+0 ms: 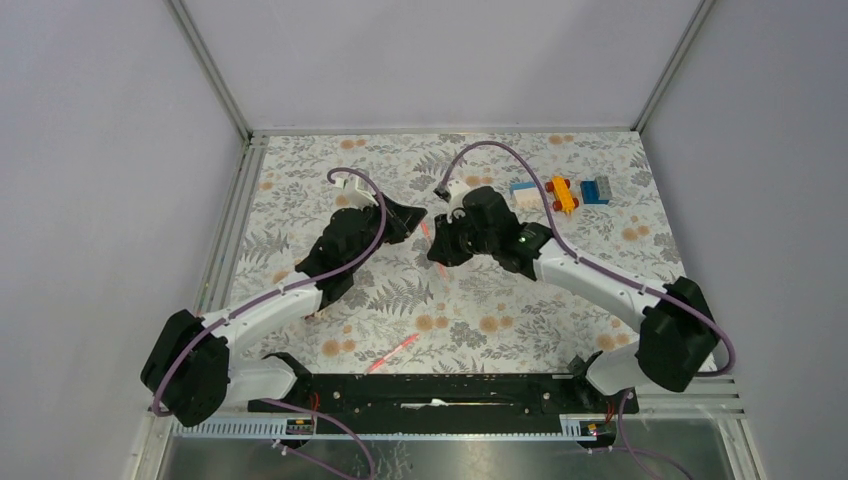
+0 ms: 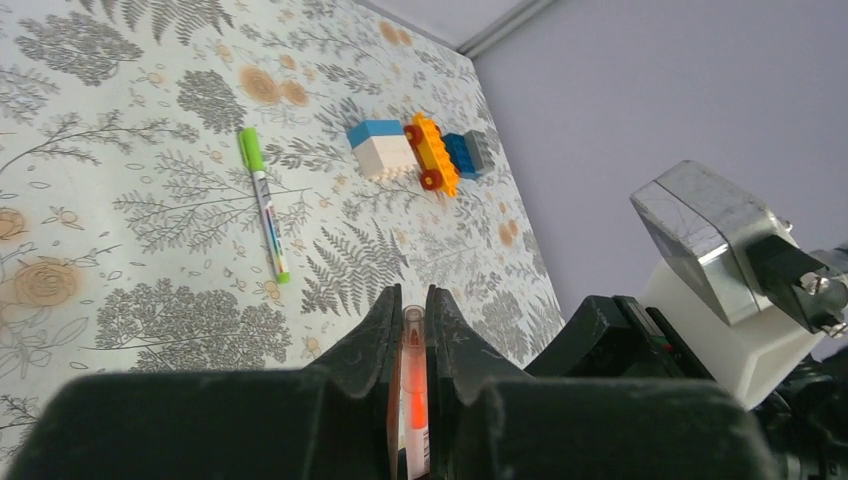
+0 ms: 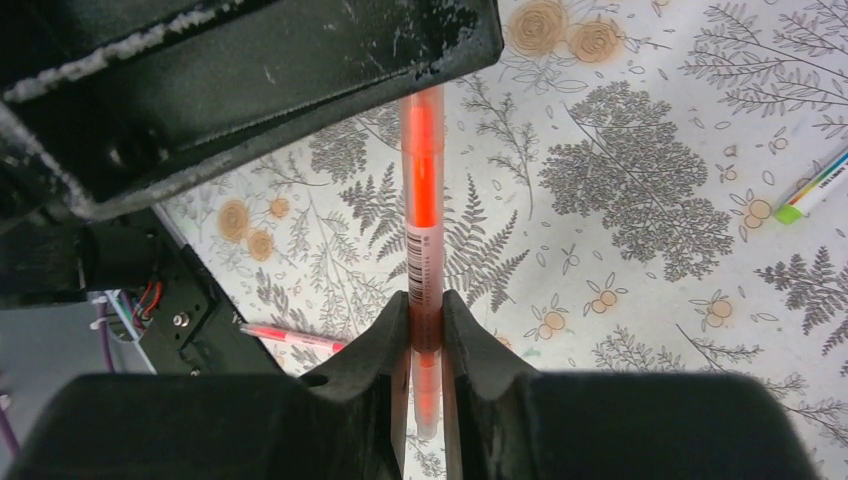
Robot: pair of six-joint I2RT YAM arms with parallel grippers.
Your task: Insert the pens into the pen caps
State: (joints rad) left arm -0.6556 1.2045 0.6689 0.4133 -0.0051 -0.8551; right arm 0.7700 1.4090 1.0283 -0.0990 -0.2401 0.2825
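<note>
Floral tabletop (image 1: pixel 300 170) | left tool (image 2: pixel 413 300) clamps one end of pink pen (image 3: pixel 423 200) | right tool (image 3: pixel 425 305) clamps other end, pen bridging both

The pen (image 3: pixel 423 190) is glossy translucent plastic, the right pincer fingers (image 3: pixel 375 350) matt scuffed black, the table cover (image 3: pixel 640 180) smooth.

Pen (image 3: pixel 423 200) orange-red; table (image 1: pixel 470 300) fern-print, seemingly grey-on-white.
</note>
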